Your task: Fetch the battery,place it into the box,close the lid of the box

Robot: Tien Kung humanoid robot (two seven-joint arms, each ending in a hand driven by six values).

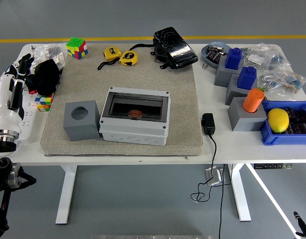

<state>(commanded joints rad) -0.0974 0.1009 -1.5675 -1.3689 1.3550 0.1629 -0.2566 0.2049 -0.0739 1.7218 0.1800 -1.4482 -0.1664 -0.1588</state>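
I am resting my left arm (pixel 8 107) along the left edge of the white table (pixel 118 152), its white forearm lying beside the grey mat (pixel 177 99). My left hand (pixel 41 77) is sitting at the far left of the table as a dark bundle just above a Rubik's cube (pixel 43 103); I cannot tell from here how it is set, nor whether it is holding anything. My right arm is showing only its black fingertips, at the bottom-right corner of the view.

The grey box (pixel 135 130) is sitting in the middle of the mat with its dark see-through lid (pixel 137 105) lying down over the opening. Through the lid a small orange-brown thing (pixel 135 113) is showing inside the box, near the front; I cannot tell for sure that it is the battery. A grey cube with a round hole (pixel 80 119) is standing touching the box's left side.

At the far edge a second Rubik's cube (pixel 76 48), two yellow tape measures (pixel 120 56) and a black pouch (pixel 173 47) are lying. On the right, grey blocks are carrying two blue pieces (pixel 240 67) and an orange cylinder (pixel 253 100), and a lemon (pixel 278 120) is sitting in a blue bin (pixel 287 138). A black adapter (pixel 208 123) is lying at the mat's right edge, its cable hanging off the table.
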